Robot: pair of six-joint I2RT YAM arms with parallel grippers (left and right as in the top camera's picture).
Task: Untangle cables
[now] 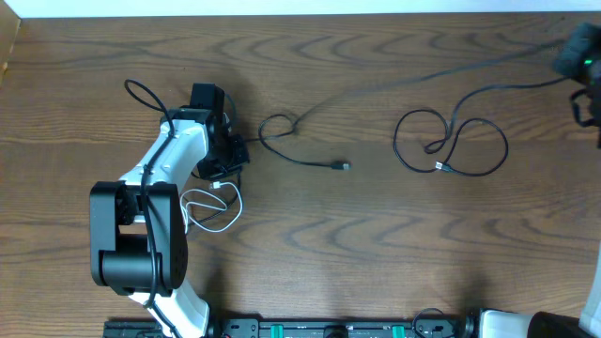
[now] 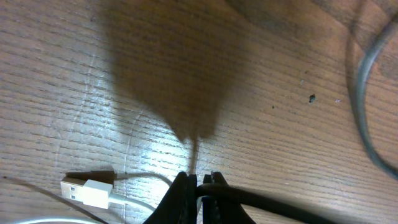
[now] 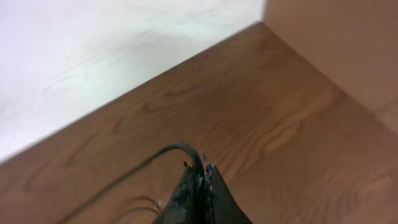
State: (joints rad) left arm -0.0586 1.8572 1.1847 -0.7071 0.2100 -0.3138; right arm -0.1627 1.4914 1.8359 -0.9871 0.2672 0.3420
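The left pincer (image 2: 198, 182) is pinching a black cable (image 2: 261, 200) trailing to its right, with the white cable (image 2: 87, 191) plug lying just left. The right pincer (image 3: 200, 177) is gripping a long cable (image 3: 177, 148). Pulling apart slowly looks best.

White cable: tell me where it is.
Overhead view, left half: the white cable lies looped beside the left arm, close to the left gripper.

Left arm (image 1: 160, 164) reaches up from 7 o'clock, its gripper (image 2: 199, 180) low at 9 o'clock, jaws closed. Right gripper (image 3: 200, 171) sits at 2 o'clock, pinching a cable (image 3: 174, 145).
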